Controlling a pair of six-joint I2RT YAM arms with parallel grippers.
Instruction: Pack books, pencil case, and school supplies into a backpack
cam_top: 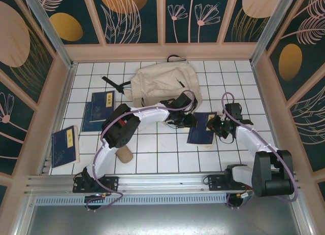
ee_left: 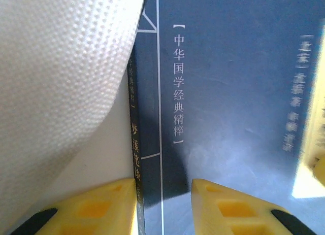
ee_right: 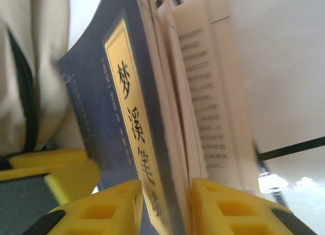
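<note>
A navy book (cam_top: 200, 134) with a yellow label lies right of centre, just below the beige backpack (cam_top: 160, 82). My right gripper (cam_top: 217, 126) (ee_right: 166, 209) is closing on that book's (ee_right: 101, 93) page edge, and the pages fan out. My left gripper (cam_top: 185, 121) (ee_left: 164, 209) is partly shut at the book's (ee_left: 228, 93) other side. Its fingers straddle the spine, one off the book beside the backpack fabric (ee_left: 56, 82), the other over the cover. The tan pencil case (cam_top: 124, 155) lies by the left arm. The school supplies are out of view.
More navy books lie at the left (cam_top: 101, 110) and at the far left (cam_top: 65, 146). Wooden walls close in the tiled table (cam_top: 152, 159) on three sides. The backpack's black strap (cam_top: 114, 84) trails to its left.
</note>
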